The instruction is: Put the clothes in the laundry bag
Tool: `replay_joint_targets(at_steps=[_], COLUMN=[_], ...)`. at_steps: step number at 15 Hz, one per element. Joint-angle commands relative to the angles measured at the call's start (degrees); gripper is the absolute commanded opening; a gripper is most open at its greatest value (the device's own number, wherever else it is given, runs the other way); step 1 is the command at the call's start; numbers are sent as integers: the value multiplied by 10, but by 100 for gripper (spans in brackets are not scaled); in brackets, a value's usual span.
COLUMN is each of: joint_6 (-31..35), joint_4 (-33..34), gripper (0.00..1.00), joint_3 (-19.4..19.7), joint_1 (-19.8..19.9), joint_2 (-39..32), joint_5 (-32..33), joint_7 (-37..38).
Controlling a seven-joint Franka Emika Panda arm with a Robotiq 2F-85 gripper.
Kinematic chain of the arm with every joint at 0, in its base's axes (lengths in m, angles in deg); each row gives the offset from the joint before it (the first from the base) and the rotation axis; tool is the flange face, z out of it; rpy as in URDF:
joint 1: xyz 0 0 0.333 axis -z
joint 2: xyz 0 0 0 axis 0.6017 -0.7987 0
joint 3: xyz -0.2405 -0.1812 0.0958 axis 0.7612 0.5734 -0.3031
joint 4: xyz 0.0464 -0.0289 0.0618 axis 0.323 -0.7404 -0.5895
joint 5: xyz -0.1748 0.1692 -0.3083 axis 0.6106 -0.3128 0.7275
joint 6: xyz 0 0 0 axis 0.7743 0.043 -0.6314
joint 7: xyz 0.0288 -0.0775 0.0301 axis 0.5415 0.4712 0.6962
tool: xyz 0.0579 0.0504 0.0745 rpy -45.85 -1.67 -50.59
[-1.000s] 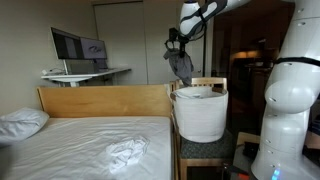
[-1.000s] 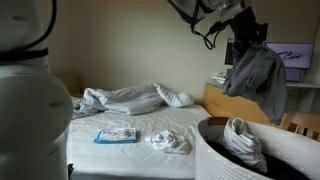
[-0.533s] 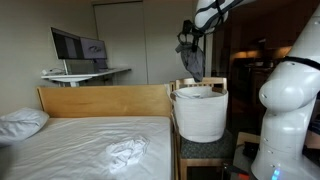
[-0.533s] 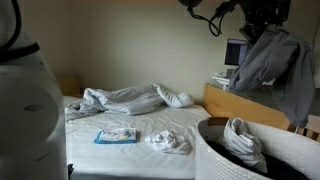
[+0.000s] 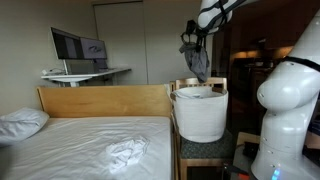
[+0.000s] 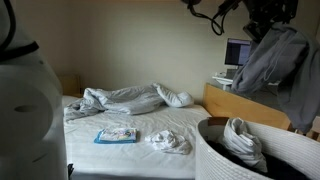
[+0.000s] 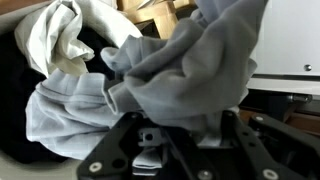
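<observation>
My end effector (image 5: 191, 42) is clamped on the dark grey garment (image 5: 199, 64), which hangs limp straight below my fingers, high in the air. In both exterior views the cloth dangles over the laundry bag (image 5: 198, 118), its lowest fold just above the rolled rim and, as far as I can tell, apart from it. In the wrist view the grey folds bunch up thick between my fingers and hide the tips. A pale piece of clothing (image 6: 240, 138) already lies inside the bag. A white garment (image 5: 127, 150) lies crumpled on the bed (image 5: 70, 135), well apart from my end effector.
</observation>
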Motion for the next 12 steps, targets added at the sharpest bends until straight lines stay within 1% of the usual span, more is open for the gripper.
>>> replay_joint_targets(at_steps=[1, 4, 5, 6, 7, 10, 12], joint_6=[2, 7, 16, 16, 14, 16, 19], joint_4=[-2, -3, -53, -63, -75, -113, -135], gripper=[9, 9, 8, 42, 51, 68, 81], joint_3=[-4, 6, -21, -26, -34, -61, -78], joint_1=[14, 21, 28, 29, 28, 28, 28], joint_2=[4, 10, 43, 51, 59, 82, 94], joint_5=[-15, -21, 4, 3, 1, -2, -3], joint_7=[-29, -40, -3, -2, -3, 4, 8])
